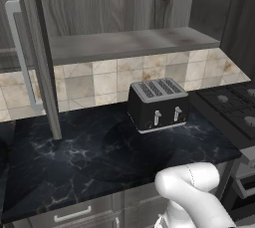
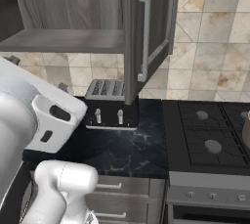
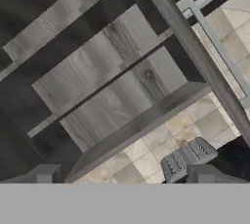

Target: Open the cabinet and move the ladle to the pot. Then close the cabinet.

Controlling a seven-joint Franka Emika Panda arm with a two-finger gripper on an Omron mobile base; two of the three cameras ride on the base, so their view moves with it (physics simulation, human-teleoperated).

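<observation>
- The cabinet (image 1: 129, 43) stands open across the top of the left base view: its paler grey shelf looks bare, and 1 door (image 1: 37, 57) hangs edge-on at the left of the frame with its long silver handle (image 1: 20, 55).
- In the right base view the other door (image 2: 149, 32) swings out at upper centre.
- No ladle is visible on the shelf, and I cannot tell where it lies; a dark curve at the right edge of the right base view may be the pot, too cropped to confirm.
- The gripper (image 3: 124, 176) sits at the bottom of the hand view, jaws spread wide apart and holding nothing, aimed into the cabinet.
- A black toaster (image 1: 158, 103) sits on the dark marble counter (image 1: 89, 162), below the shelf.
- Judgement: the opening step looks done; the next move calls for finding the ladle, probably on a higher shelf.
</observation>
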